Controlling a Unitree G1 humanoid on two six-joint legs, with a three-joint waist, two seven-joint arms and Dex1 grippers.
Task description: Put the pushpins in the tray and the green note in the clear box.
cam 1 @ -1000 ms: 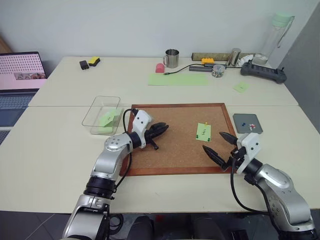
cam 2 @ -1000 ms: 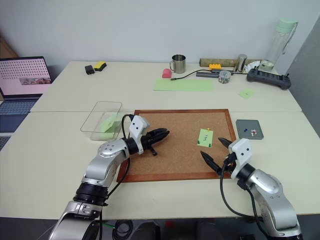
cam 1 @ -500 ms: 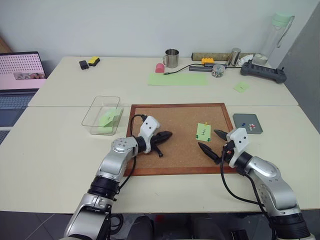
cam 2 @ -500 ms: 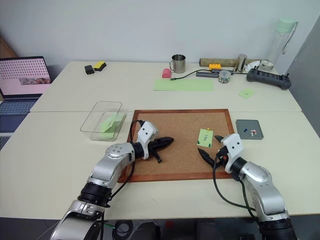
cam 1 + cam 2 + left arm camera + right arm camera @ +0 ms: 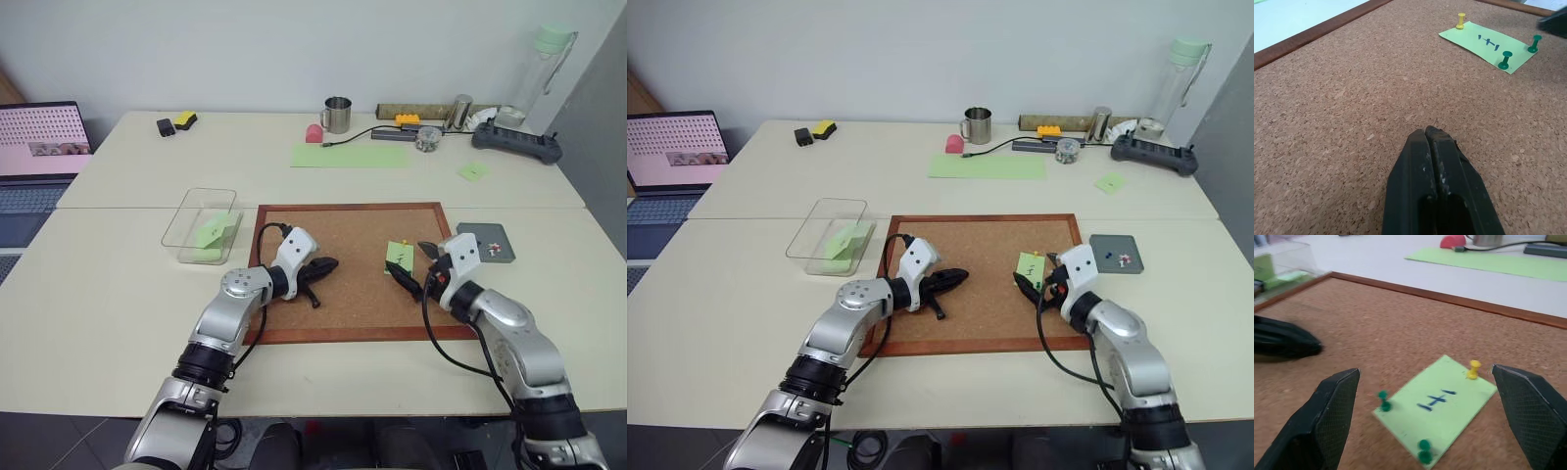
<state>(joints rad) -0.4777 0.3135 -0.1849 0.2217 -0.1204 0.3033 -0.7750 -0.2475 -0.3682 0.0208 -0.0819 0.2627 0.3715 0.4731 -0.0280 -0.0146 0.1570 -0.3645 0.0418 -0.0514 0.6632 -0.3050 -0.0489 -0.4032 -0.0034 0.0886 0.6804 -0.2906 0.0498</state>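
Over on the left we've got the clear box sitting beside the cork board, with green paper inside. Our left gripper rests low over the board, fingers pressed together, holding nothing. Further right, the green note is pinned down by one yellow and two green pushpins, our right gripper spread wide around it. Rightmost, the tray holds a few pins.

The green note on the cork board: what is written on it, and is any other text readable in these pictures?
Green note: a dark handwritten mark, roughly "+" with short strokes beside it; no clear word or number.
Laptop screen: rows of tiny marks, too small to read.
Note in the clear box: no writing can be made out.
Nothing else bears readable text.
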